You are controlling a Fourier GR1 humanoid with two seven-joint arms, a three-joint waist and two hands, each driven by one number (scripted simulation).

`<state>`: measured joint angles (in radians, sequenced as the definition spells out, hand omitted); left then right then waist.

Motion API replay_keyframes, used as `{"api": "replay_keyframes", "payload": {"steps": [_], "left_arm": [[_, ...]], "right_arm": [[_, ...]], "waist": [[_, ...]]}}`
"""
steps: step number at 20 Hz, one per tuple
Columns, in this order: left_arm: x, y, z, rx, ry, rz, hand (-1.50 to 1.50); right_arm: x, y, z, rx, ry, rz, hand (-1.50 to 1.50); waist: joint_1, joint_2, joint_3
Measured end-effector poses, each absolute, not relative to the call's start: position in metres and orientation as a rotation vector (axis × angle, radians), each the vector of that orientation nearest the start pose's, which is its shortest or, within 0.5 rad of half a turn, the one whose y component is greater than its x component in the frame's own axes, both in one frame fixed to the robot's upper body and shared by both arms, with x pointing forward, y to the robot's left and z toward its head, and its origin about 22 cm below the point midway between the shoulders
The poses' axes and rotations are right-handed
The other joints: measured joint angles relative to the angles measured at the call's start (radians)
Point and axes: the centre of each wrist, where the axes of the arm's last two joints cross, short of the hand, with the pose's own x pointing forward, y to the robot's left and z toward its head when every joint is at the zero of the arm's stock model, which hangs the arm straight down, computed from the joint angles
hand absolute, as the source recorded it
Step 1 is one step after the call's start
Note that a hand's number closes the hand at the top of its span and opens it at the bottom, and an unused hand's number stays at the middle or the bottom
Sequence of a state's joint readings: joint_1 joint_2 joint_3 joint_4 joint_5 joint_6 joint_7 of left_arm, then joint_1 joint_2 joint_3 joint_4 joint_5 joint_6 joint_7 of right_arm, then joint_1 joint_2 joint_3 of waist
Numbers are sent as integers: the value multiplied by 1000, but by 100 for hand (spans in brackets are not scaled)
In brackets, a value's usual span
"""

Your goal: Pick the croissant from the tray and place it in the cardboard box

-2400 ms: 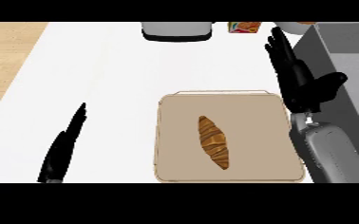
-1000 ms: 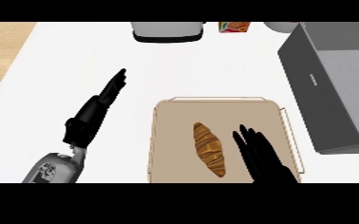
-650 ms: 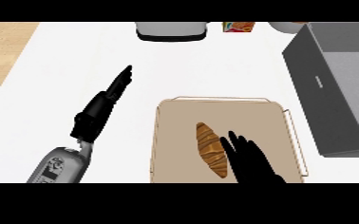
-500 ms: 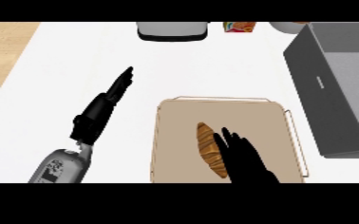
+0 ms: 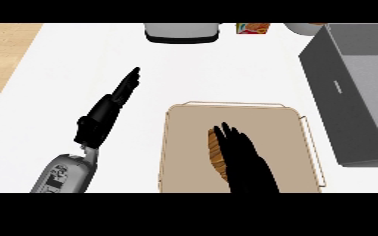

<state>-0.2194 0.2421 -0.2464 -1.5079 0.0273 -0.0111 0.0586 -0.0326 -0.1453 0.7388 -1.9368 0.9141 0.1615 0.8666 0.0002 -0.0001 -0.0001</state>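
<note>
Brown croissant [image 5: 214, 152] lies on the tan tray [image 5: 184, 130], long axis running near-to-far. Right hand [image 5: 244, 160], fingers straight and together, overlaps its right side (much hidden). Left hand [image 5: 107, 112] rests open, well apart. Grey box [image 5: 347, 105] stands to the right.

Both robot hands [image 5: 247, 160] flat, fingers straight

Along the far edge of the white counter [image 5: 221, 70] stand a grey, dark-based appliance [image 5: 183, 31], a small red-and-orange packet [image 5: 252, 28] just to its right and, further right, a pale bowl-like vessel [image 5: 303, 28] — while a wooden surface [image 5: 16, 45] shows at the left.
</note>
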Motion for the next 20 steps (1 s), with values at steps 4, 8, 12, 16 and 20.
{"api": "replay_keyframes", "payload": {"steps": [4, 8, 12, 16, 20], "left_arm": [[280, 203, 39, -35, -1603, -453, 0], [287, 211, 39, -35, -1601, -447, 0], [284, 207, 36, -38, -1600, -452, 0], [283, 205, 41, -38, -1599, -453, 0], [285, 206, 42, -38, -1596, -451, 0]], "right_arm": [[177, -89, 62, -665, -1162, 1048, -150], [190, -99, 53, -675, -1176, 1035, -150], [196, -96, 40, -683, -1193, 1044, -150], [197, -92, 42, -686, -1184, 1058, -150], [199, -93, 32, -677, -1165, 1070, -150]], "waist": [[0, 0, 0], [-1, 0, 0], [0, 0, 0], [0, 0, 0], [-1, 0, 0]]}}
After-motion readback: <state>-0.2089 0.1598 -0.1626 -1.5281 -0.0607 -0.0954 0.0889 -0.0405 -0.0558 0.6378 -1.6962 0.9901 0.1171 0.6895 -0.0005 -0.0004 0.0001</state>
